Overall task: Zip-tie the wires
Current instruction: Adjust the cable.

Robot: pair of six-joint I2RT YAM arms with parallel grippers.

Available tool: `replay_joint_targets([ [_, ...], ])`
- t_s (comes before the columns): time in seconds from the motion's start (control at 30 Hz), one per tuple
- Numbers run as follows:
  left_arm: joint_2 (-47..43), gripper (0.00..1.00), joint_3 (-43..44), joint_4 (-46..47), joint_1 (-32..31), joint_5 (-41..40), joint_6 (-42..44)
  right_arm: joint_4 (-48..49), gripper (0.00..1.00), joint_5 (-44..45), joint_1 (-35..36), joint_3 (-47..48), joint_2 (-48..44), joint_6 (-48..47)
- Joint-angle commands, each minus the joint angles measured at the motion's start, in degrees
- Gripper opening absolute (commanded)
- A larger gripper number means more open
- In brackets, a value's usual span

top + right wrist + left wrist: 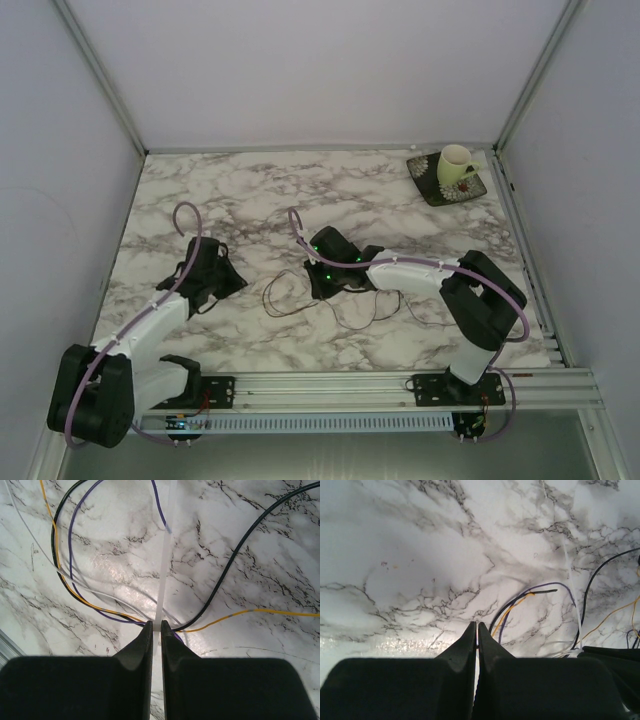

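right hand (156, 628) pinching flat white zip tie (164, 570) | left hand (477, 628) clenched | wires (120, 615) looping over marbled tabletop (270, 560)

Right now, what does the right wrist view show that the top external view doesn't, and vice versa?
Only the right wrist: a thin white plastic zip tie pinched in the shut right gripper, and colours on the thin loose wires: black, purple, orange. Only the top external: the left gripper and a pale cup on a dark square saucer in the far right corner. Both: those wires on the marble-patterned table.
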Motion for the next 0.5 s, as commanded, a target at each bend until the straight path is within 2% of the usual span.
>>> replay_joint_targets([
  [0.0,2.0,0.00,2.9,1.7,0.8,-0.2,2.4,-0.7,0.00,1.1,0.1,2.2,0.3,-0.1],
  [0.2,4.9,0.00,2.7,4.4,0.9,1.6,2.4,-0.7,0.00,1.2,0.1,2.1,0.2,0.1],
  [0.3,5.5,0.05,2.5,5.5,0.9,1.6,2.5,-0.6,0.00,1.1,0.1,2.1,0.3,0.2],
  [0.43,6.0,0.45,3.8,4.5,1.0,1.1,3.7,-0.7,0.00,1.5,0.0,2.3,0.4,0.5],
  [0.47,5.9,0.48,4.4,3.6,1.0,0.5,4.0,-0.7,0.00,1.5,0.0,2.4,0.4,0.6],
])
